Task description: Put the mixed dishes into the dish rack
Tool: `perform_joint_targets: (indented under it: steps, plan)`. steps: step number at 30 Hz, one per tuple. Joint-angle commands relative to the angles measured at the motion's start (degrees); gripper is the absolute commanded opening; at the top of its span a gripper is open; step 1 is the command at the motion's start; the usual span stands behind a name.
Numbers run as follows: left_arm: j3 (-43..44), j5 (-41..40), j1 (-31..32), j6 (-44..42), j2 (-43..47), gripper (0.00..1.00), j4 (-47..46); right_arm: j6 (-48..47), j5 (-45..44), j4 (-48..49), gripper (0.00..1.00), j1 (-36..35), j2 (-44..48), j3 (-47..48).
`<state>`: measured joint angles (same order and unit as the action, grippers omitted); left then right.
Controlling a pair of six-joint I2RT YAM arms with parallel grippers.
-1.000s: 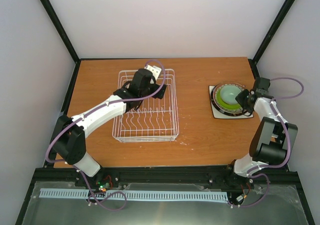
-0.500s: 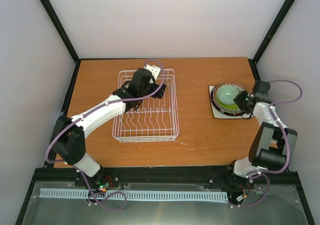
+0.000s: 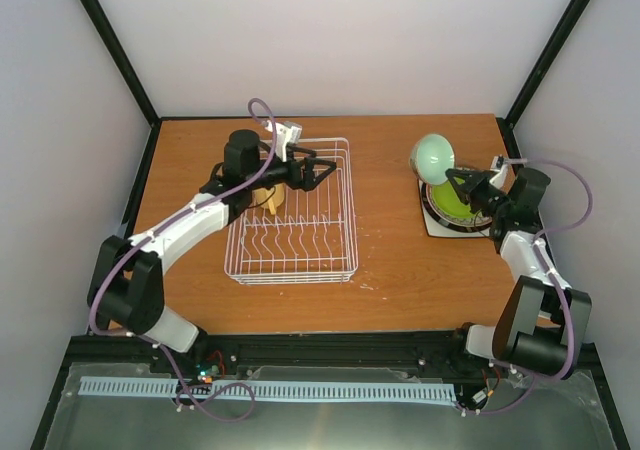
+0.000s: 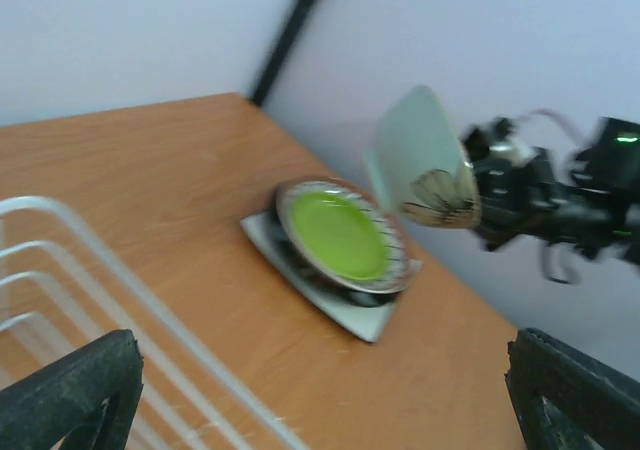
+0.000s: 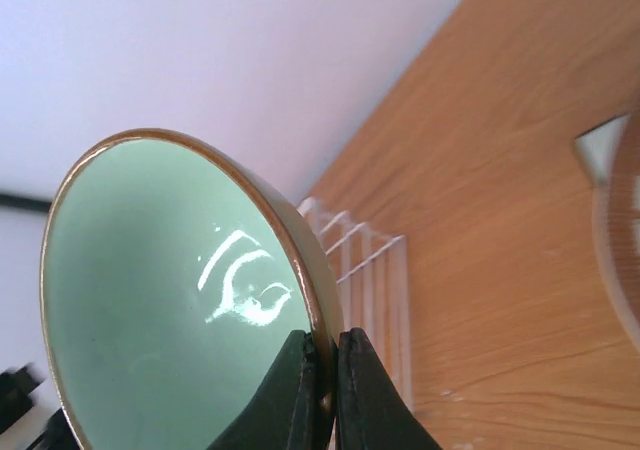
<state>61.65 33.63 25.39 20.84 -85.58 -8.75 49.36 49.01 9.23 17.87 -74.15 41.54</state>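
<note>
Above the small lime-green plate (image 3: 458, 202), the right gripper (image 3: 462, 182) is clamped on the rim of the pale mint bowl (image 3: 434, 156), holding it on edge, probably so it can stand upright once racked. The dish rack (image 3: 295, 260) sits well apart to the left, with the yellow cup (image 3: 272, 200) inside. The left gripper (image 3: 318, 170) hovers over it, fingers apart and empty. No writing is legible.

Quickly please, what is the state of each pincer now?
Left pincer: open, holding nothing.
Right pincer: closed on the rim of the pale mint bowl.
</note>
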Motion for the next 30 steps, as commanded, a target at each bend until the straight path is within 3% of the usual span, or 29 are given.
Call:
perform_joint_targets:
  steps: [1,6,11,15,24,28,30]
  plan:
    - [-1.05,22.39,-0.07,15.64,-4.64,1.00,-19.83,18.32,17.13,27.36,0.03,-0.62,0.64,-2.39]
    - [-2.86,32.63,-0.07,39.01,-14.54,1.00,-48.74,35.89,21.65,53.17,0.03,-4.13,-2.05,-4.38]
    - [-1.55,34.39,-0.07,62.92,-25.11,1.00,-79.26,59.34,18.55,85.09,0.03,-10.49,-12.66,-5.40]
    - [1.40,33.09,-0.07,77.02,-30.73,1.00,-95.69,58.60,16.27,86.91,0.03,-15.42,-16.74,-5.00]
    - [0.00,32.56,0.01,72.55,-25.11,0.99,-90.63,56.53,13.98,86.92,0.03,-21.77,-23.13,-1.29]
    - [0.67,33.30,0.01,70.95,-23.24,0.84,-88.01,55.43,12.94,86.92,0.03,-23.31,-24.99,-0.53]
    - [0.75,33.60,0.06,70.31,-22.79,0.82,-86.99,55.31,12.66,86.91,0.03,-24.06,-25.99,-0.09]
